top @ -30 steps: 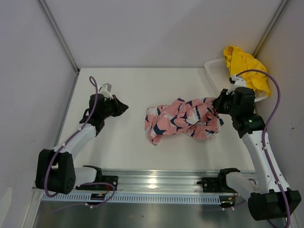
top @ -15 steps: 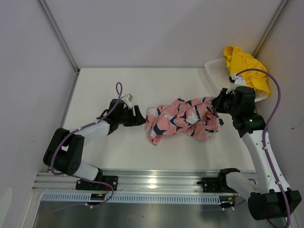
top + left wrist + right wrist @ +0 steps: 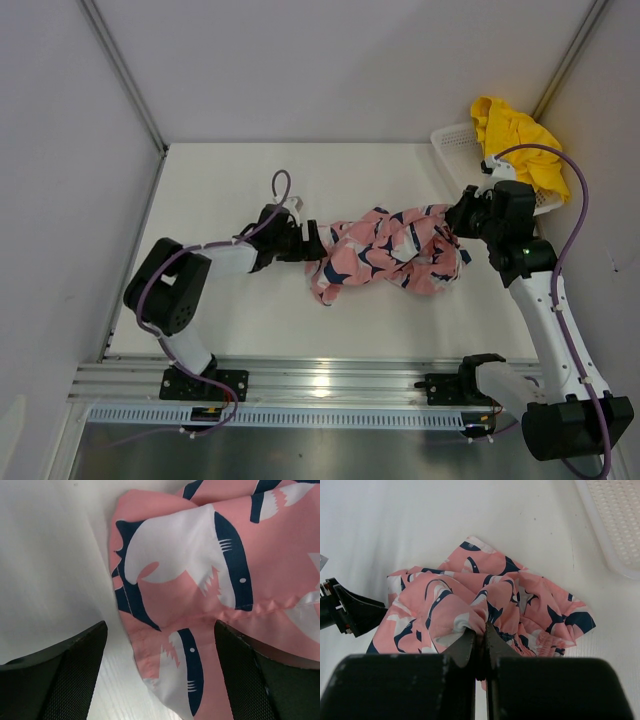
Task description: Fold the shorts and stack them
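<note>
The pink shorts point(image 3: 385, 255) with navy-and-white print lie crumpled mid-table. My left gripper point(image 3: 316, 242) is open at their left edge, and the left wrist view shows a pink fold point(image 3: 175, 610) between its spread fingers point(image 3: 70, 670). My right gripper point(image 3: 455, 222) is shut on a bunched fold at the right end of the pink shorts point(image 3: 470, 605), pinched between its fingertips point(image 3: 479, 632). The yellow shorts point(image 3: 515, 135) are heaped on the white mesh basket point(image 3: 455, 145) at the back right.
The basket's corner point(image 3: 615, 525) lies close to the right of the pink shorts. Grey walls close in the table on the left, back and right. A metal rail point(image 3: 330, 385) runs along the near edge.
My left arm has swung from the left side of the table rightward to the pink shorts' left edge, and its gripper has opened. The right arm has kept its pinch and place.
</note>
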